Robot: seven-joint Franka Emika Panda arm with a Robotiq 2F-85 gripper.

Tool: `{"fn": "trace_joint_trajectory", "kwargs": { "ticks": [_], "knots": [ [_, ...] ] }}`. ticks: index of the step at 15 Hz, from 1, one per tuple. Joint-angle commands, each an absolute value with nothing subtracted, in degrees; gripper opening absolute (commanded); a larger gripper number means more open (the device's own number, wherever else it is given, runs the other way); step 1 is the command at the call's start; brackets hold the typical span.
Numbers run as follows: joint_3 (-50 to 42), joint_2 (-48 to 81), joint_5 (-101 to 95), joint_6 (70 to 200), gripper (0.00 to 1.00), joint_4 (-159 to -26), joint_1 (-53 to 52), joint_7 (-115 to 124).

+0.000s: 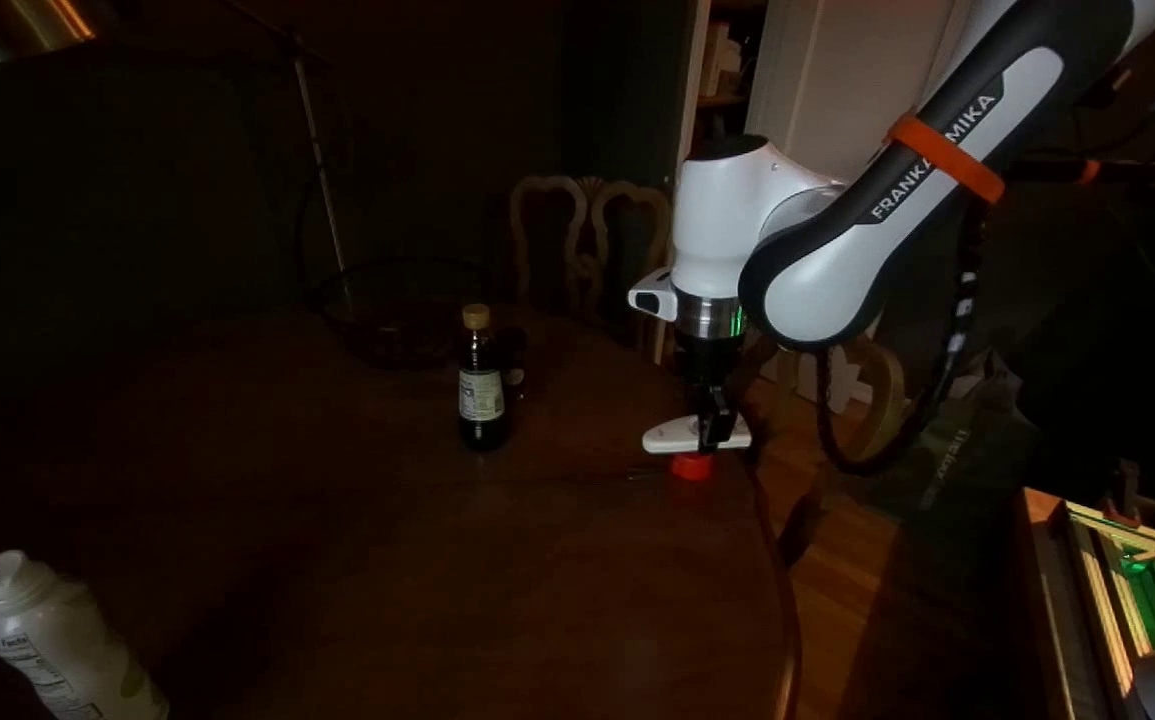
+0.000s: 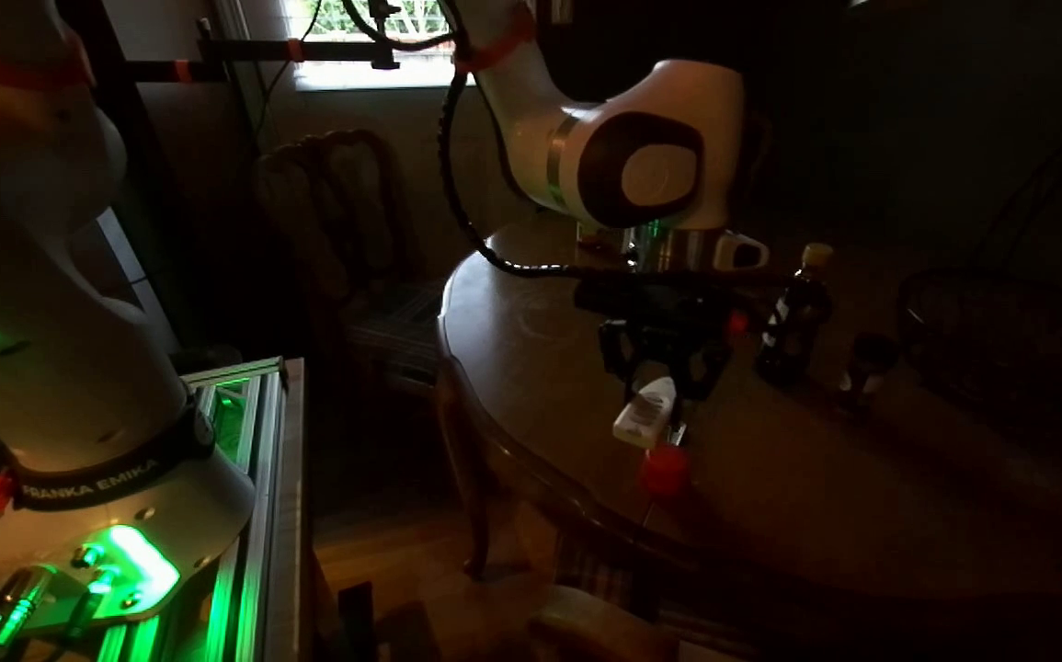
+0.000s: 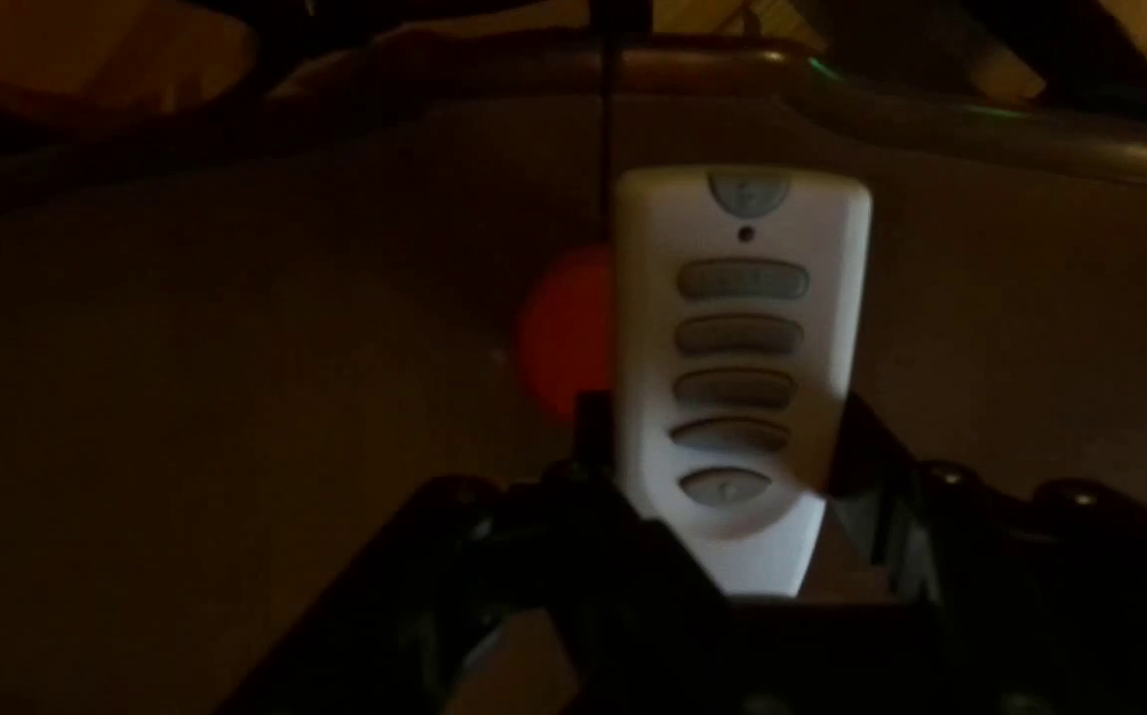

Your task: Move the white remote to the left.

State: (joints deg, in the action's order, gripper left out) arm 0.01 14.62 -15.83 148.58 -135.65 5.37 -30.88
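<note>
The white remote (image 1: 672,437) is slim, with a row of grey buttons facing up. My gripper (image 1: 715,437) is shut on its sides and holds it roughly level above the wooden table. In an exterior view the remote (image 2: 644,418) hangs between the dark fingers of the gripper (image 2: 664,391). In the wrist view the remote (image 3: 742,338) points away from the gripper (image 3: 720,437), with a black finger against each long side. Its near end is partly hidden by the gripper.
A red object (image 1: 692,467) stands on the table (image 1: 437,580) just below the remote, near the table's edge; the wrist view shows it partly covered (image 3: 563,338). A dark bottle (image 1: 481,395), a small dark jar (image 2: 866,368) and a pale can (image 1: 62,640) also stand there.
</note>
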Motion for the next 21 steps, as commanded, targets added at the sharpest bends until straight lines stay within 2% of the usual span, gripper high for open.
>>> {"fn": "trace_joint_trajectory", "kwargs": {
  "ticks": [1,13,21],
  "knots": [
    [3.62,10.96,-16.39,150.8,0.29,-140.38,3.26,-35.93],
    [9.8,13.15,-22.88,145.66,0.29,-139.86,-6.08,-50.98],
    [13.21,16.82,-32.74,147.83,0.29,-138.43,-12.43,-56.05]
  ]
}}
